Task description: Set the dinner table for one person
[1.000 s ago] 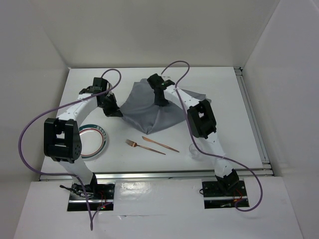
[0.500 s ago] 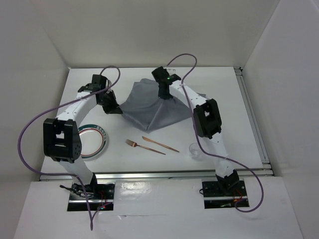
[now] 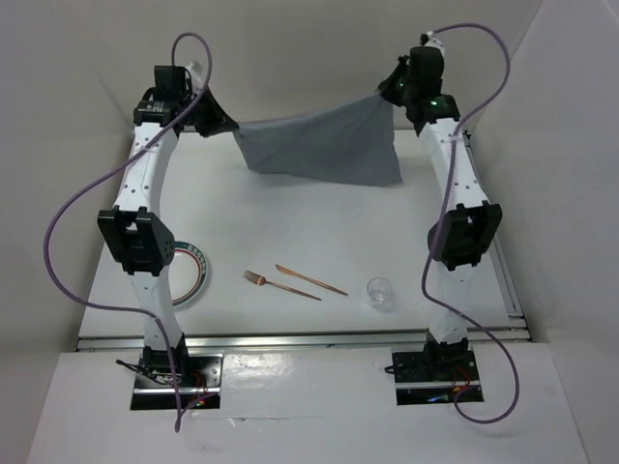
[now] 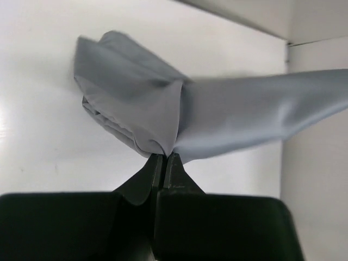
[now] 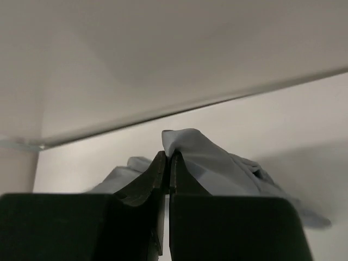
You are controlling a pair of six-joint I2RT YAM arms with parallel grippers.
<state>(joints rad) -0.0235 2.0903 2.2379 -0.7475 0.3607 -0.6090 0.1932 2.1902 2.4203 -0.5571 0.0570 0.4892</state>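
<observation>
The task is judged to be at an early stage, with nothing yet laid in place. The table (image 3: 290, 217), a wide white surface railed in metal at its edges, lies beneath both arms. The grey cloth (image 3: 319, 145) is held up over its far half, stretched as a hanging sheet between the two grippers. The left gripper (image 3: 224, 123) is clenched on the cloth's upper left corner and the right gripper (image 3: 390, 93) on its upper right corner. Whether the loose lower edge touches the table cannot be told. On the near part are seen the plate (image 3: 196, 274), partly hidden by the left arm, and the fork (image 3: 266, 282) and knife (image 3: 311, 279) just beside each other near the middle. The glass (image 3: 381, 291) stands to their right. None of these is arranged as a place setting. It is judged that the cloth is yet to be spread flat, with the plate, cutlery and glass then to be set on or around it. The whole span of the cloth and all the tableware are shown only by the top view. The grips, too small to read there, are shown by the wrist views. In the left one a bunched fold is pinched between closed jaws, with the cloth running off to the right. In the right one a small peak of cloth is nipped between closed jaws, with the enclosure's wall beyond.
</observation>
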